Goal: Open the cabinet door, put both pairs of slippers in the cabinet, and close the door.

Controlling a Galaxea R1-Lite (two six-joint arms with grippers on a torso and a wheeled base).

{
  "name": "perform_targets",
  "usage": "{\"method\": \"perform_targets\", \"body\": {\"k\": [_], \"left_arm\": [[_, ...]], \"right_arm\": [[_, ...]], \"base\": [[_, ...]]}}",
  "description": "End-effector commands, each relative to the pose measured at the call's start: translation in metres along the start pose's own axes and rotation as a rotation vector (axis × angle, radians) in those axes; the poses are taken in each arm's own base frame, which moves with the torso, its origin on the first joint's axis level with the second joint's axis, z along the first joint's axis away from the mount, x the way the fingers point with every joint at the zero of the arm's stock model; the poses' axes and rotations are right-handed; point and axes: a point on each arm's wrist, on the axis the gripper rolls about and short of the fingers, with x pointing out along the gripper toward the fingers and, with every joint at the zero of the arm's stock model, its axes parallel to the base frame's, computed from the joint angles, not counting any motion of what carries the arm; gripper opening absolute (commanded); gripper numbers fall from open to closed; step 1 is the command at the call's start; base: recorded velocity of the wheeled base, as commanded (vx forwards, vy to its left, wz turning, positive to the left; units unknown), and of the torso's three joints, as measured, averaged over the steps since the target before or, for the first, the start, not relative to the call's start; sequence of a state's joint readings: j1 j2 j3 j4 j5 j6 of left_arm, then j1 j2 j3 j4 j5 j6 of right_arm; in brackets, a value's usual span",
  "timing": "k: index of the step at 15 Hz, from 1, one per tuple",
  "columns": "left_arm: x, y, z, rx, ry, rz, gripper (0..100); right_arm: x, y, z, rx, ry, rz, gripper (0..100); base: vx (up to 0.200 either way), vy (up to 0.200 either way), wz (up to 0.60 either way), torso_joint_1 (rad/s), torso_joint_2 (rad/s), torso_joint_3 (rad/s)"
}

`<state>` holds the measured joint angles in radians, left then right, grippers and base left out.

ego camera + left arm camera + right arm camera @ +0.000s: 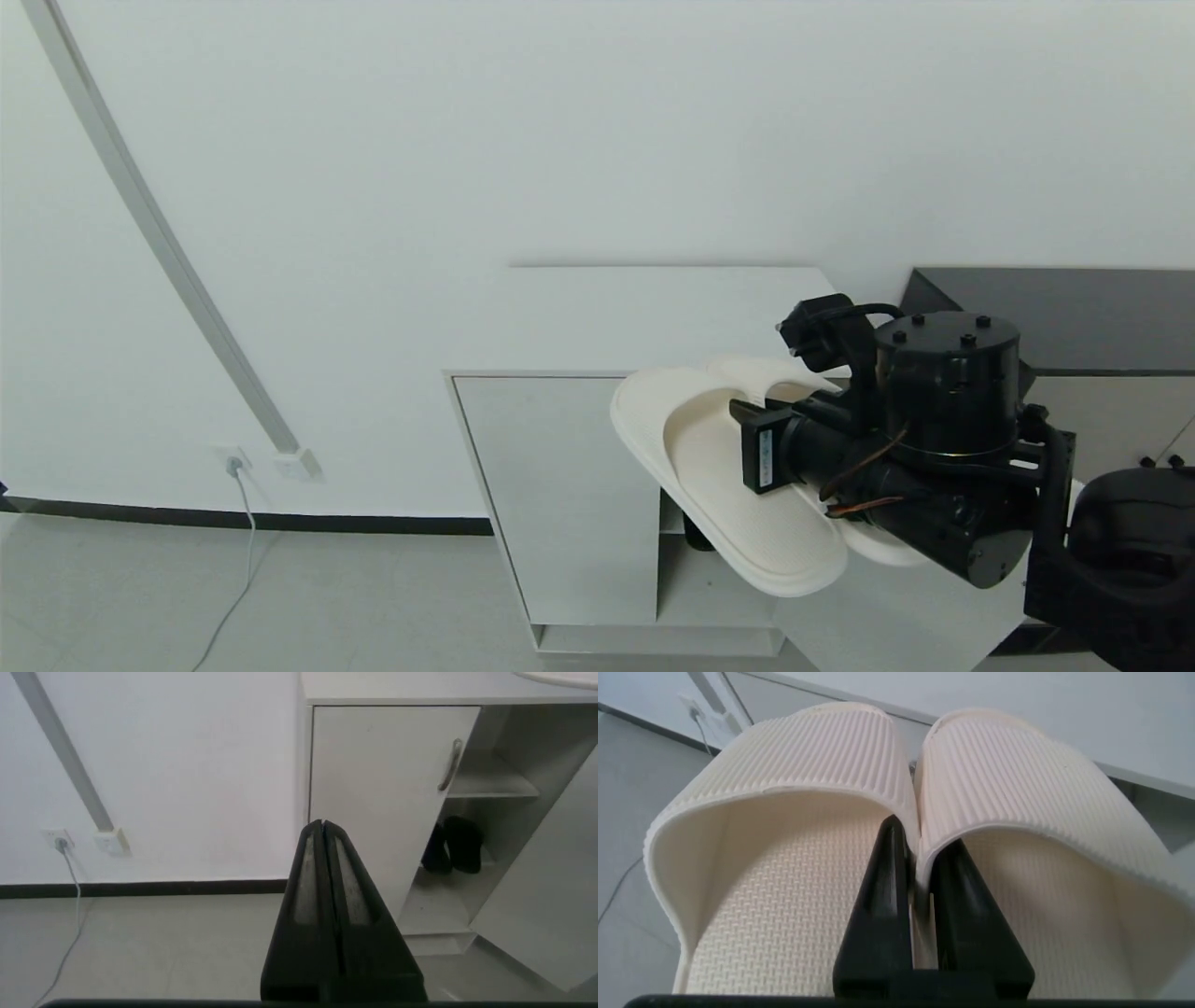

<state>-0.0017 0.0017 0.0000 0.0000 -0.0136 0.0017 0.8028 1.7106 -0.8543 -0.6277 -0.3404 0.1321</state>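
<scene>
We're pinching the cream slippers (785, 793) by their inner edges in the right gripper (918, 859), left gripper (324, 829) hanging closed and empty, and keeping them level for the open cabinet (560, 485) at lower centre.

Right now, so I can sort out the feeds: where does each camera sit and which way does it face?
Head view: on the head, looking forward and down at the white cabinet, right door open; right arm shows, holding cream slippers.
Left wrist view: on the left wrist, facing the cabinet front and a dark pair inside; shut left gripper shows.
Right wrist view: on the right wrist, looking along the right gripper, shut on the slippers.
Shared: head and left wrist views both show cabinet and wall socket.
</scene>
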Motion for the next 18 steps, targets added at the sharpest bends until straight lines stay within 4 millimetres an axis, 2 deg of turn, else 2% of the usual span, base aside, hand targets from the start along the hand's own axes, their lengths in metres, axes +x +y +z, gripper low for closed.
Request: {"method": "perform_targets", "body": {"k": [1, 3, 18], "left_arm": [[0.0, 0.0, 0.0, 0.0, 0.0, 0.0, 0], [0.0001, 0.0, 0.0, 0.0, 0.001, 0.0, 0], [0.0001, 0.0, 0.0, -0.002, 0.001, 0.0, 0]], "right_arm": [[0.0001, 0.0002, -0.0011, -0.001, 0.003, 0.001, 0], [0.0, 0.0002, -0.0015, -0.002, 0.004, 0.0, 0], [0.0007, -0.0017, -0.0062, -0.002, 0.008, -0.003, 0]], "base": [[0.0, -0.2, 0.0, 0.002, 0.0, 0.007], [0.0, -0.2, 0.0, 0.002, 0.0, 0.002], [0.0, 0.0, 0.0, 0.0, 0.0, 0.0]]}}
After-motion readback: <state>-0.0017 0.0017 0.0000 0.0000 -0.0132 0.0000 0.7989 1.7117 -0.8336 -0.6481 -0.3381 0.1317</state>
